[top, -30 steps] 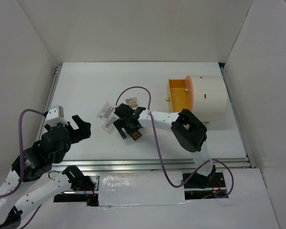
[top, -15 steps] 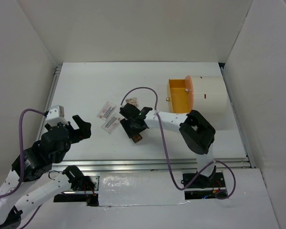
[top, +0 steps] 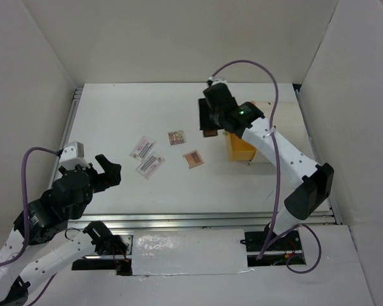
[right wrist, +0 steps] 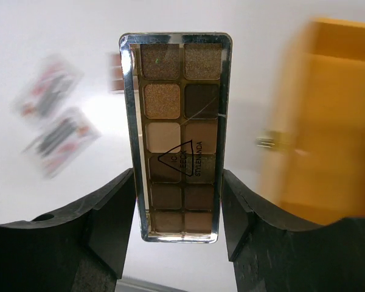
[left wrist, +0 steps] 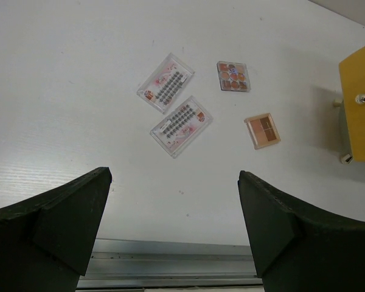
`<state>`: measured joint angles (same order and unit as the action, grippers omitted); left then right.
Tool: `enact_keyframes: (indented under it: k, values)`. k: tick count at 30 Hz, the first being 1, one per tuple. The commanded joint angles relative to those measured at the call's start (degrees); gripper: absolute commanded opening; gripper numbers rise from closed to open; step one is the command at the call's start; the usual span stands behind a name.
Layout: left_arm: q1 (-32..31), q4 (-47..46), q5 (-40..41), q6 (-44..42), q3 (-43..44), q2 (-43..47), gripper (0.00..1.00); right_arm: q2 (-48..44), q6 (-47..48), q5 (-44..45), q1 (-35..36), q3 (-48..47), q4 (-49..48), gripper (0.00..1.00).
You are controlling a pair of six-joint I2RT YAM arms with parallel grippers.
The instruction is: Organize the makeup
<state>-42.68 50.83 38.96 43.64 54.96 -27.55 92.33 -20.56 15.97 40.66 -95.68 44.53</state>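
My right gripper (right wrist: 176, 213) is shut on a long eyeshadow palette (right wrist: 176, 134) with brown pans, held in the air left of the orange drawer (right wrist: 328, 115); in the top view the gripper (top: 212, 121) is at the table's far middle. On the table lie two white pink-printed packets (top: 142, 148) (top: 150, 165), a small round-pan palette (top: 176, 138) and a small square palette (top: 193, 159). All show in the left wrist view: the packets (left wrist: 165, 91) (left wrist: 180, 125), the palettes (left wrist: 233, 76) (left wrist: 262, 131). My left gripper (left wrist: 173, 237) is open and empty near the front left edge.
The orange drawer (top: 240, 145) sticks out of a white cylinder, mostly hidden behind my right arm (top: 274, 150). The drawer front with its knob shows in the left wrist view (left wrist: 359, 109). A metal rail (top: 204, 220) runs along the front edge. White walls enclose the table.
My right gripper has lifted the long palette off the table centre and carried it up and right toward the drawer. The small square palette is uncovered. The left arm has not moved.
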Motion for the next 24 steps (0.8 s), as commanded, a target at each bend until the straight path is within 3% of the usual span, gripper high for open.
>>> enact_keyframes:
  k: [1,8,17,18,20,24]
  values:
    - [-0.2,-2.3,-0.1,-0.9,-0.2,1.2,0.99,-2.4,-0.5,5.4,-7.5,-0.5,10.1,0.46]
    - [-0.2,-2.8,-0.9,-1.5,-0.3,1.1,0.99,-4.6,2.4,7.6,-16.5,1.0,10.8,0.47]
    - [-0.3,-2.8,-0.9,-1.5,-0.3,2.2,0.99,-4.4,4.2,7.7,-17.5,3.2,10.3,0.55]
    - [-0.3,-2.8,-0.9,-1.5,-0.4,2.4,0.99,-4.4,4.2,7.5,-17.5,3.6,10.3,0.57]
    - [-0.4,-2.9,-1.0,-1.6,-0.4,2.4,0.99,-4.8,4.2,7.4,-17.6,3.6,10.2,0.74]
    - [-0.4,-2.9,-1.0,-1.6,-0.3,2.2,0.99,-5.6,4.1,6.2,-17.2,1.5,10.8,0.84]
